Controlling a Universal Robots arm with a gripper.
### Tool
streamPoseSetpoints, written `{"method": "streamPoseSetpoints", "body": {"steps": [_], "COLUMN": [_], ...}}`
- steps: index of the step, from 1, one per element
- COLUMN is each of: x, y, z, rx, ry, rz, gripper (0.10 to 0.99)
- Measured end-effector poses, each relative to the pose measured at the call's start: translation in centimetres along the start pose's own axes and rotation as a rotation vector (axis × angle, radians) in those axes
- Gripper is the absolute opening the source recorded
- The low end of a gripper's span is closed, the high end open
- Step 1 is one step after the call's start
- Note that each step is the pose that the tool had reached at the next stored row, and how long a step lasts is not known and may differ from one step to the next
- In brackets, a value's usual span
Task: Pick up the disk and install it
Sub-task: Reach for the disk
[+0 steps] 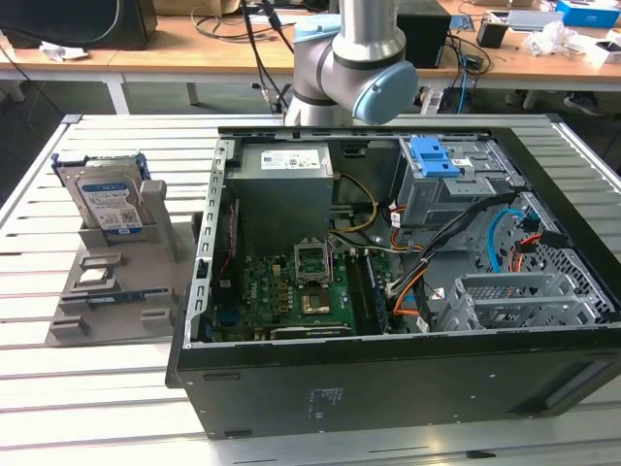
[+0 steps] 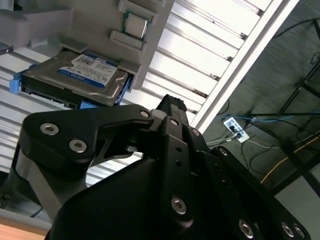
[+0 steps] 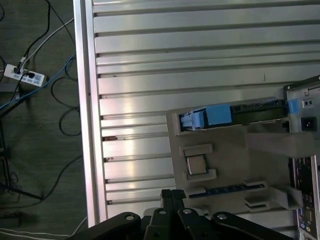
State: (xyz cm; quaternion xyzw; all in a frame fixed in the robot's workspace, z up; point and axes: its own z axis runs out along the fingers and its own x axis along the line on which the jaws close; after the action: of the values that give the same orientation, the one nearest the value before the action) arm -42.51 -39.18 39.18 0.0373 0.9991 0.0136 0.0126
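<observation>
a: where's your gripper [image 3: 171, 197] right now?

me: it hangs over the slatted table [image 3: 200, 55], pressed together on nothing. in both wrist views its tip [image 2: 172, 102] is clear of everything, with the grey holder [image 3: 230, 160] below and just beyond it.

a: and the disk?

me: the disk [image 2: 80, 75] stands on edge in a slot of that holder, label showing and blue side rails on. in the first wrist view i see it edge-on [image 3: 215, 115], apart from my gripper. in the exterior view it [image 1: 112, 204] is on the exterior view's left, close beside the computer case [image 1: 388, 388]. nothing is picked up yet.

a: why is it on edge?

me: i judge it's so the upper edge and both broad faces stay free, which leaves room for a grasp from above. lying flat, it would offer me little to close on.

a: what else is in the holder?

me: a small square chip [image 3: 196, 165] in its own recess and a thin blue strip [image 3: 235, 188] near the gripper's tip. i'd say each part has a fixed seat so that it's always found in the same spot.

a: and the case?

me: it lies on its side, open face up, on the exterior view's right. the power-supply box [image 1: 286, 184] and a blue caddy [image 1: 434, 155] are on the far side. the metal drive cage [image 1: 514, 301] is nearer, so the bays can probably be reached from above.
</observation>
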Motion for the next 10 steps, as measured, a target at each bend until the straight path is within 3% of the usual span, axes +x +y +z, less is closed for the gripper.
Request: {"method": "streamPoseSetpoints", "body": {"steps": [5, 7, 10], "x": [-1.48, -2.96, -3.31], "y": [0.79, 1.74, 1.88], "z": [0.12, 0.28, 0.29], "rx": [0.009, 0.015, 0.016], "ry": [0.0014, 0.0032, 0.0032], "rz": [0.000, 0.000, 0.000], "gripper": [0.106, 0.106, 0.106]}}
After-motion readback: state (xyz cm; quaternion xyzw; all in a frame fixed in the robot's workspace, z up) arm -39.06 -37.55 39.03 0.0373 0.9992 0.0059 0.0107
